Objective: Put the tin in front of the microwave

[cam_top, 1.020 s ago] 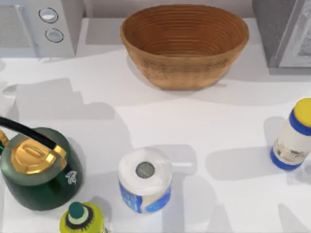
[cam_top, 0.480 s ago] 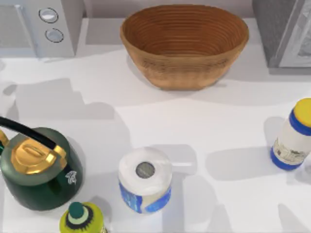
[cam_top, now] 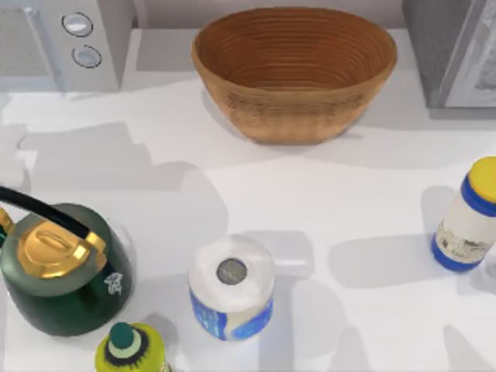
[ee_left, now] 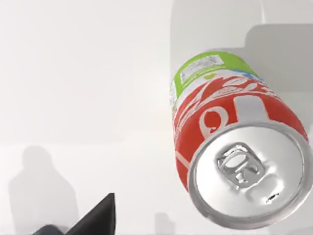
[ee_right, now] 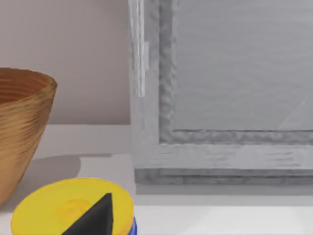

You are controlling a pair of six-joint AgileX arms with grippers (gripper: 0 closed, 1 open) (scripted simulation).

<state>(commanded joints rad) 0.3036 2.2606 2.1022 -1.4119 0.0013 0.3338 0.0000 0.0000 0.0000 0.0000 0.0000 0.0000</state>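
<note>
A white table (cam_top: 256, 194) carries a microwave (cam_top: 66, 43) at the top view's far left corner, with a wicker basket (cam_top: 294, 70), green kettle (cam_top: 58, 267), paper roll (cam_top: 231, 287) and yellow-capped jar (cam_top: 469, 217) spread about. In the left wrist view the left gripper (ee_left: 93, 220) hangs above bare table, and the red-and-green drinks tin (ee_left: 234, 147) stands upright ahead of it and off to one side, clearly apart. Whether this gripper is released or clenched I cannot tell. The scene fits either closing in for a grasp or backing off a set-down tin, and its place relative to the microwave isn't settled. In the right wrist view the right gripper (ee_right: 95, 218) idles just short of the jar, state likewise unclear.
</note>
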